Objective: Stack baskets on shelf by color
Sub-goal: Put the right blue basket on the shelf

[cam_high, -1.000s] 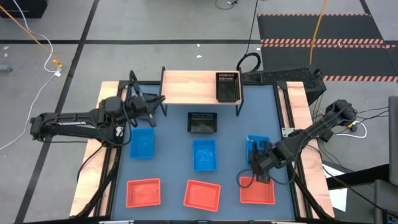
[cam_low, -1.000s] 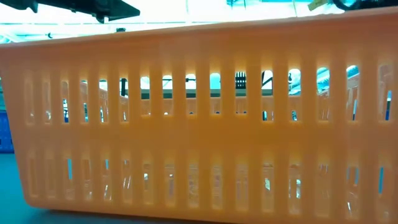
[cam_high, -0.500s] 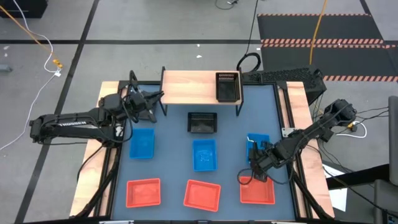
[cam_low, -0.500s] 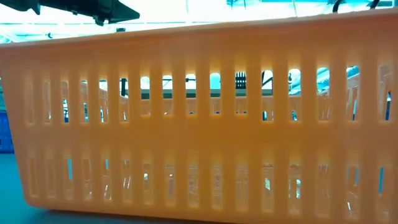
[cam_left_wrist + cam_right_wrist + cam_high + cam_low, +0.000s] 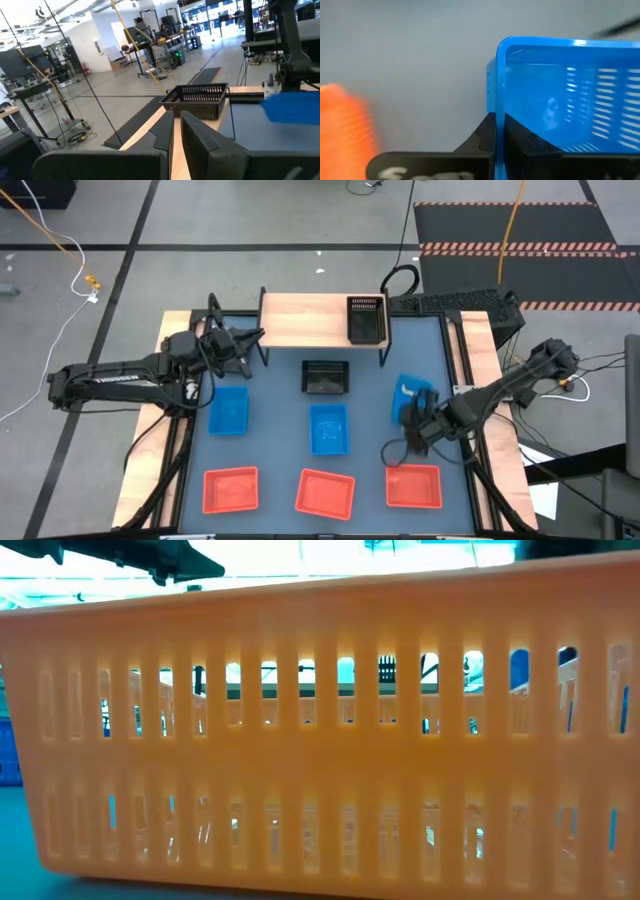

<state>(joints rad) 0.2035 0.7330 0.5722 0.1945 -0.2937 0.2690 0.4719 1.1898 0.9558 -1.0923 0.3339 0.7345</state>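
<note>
Right gripper [image 5: 418,423]: fingers clamped on one wall of a blue basket [image 5: 411,397], one finger inside and one outside in the right wrist view; the basket [image 5: 560,95] is tilted and clear of the counter [image 5: 280,430].
Why held so: gripping the rim leaves the bottom free, so it can probably be set into another blue basket or onto the shelf.
Right arm pose: reaches in low from the counter's right edge, wrist angled toward the middle, just beyond the right red basket [image 5: 414,486].
Left gripper [image 5: 240,346]: hovers beside the shelf's left end; fingers look close together and hold nothing.
Left arm pose: stretched flat from the left side, waiting.
Shelf [image 5: 310,322]: at the far edge; a black basket [image 5: 366,318] stands on its right end, which looks like the start of the black stack.
Second black basket [image 5: 325,377]: on the counter in front of the shelf.
Other blue baskets: left [image 5: 228,410] and centre [image 5: 328,428], lying flat.
Other red baskets: near row, left [image 5: 231,488] and centre [image 5: 325,492].
Low view: filled by a red basket wall [image 5: 320,730].
</note>
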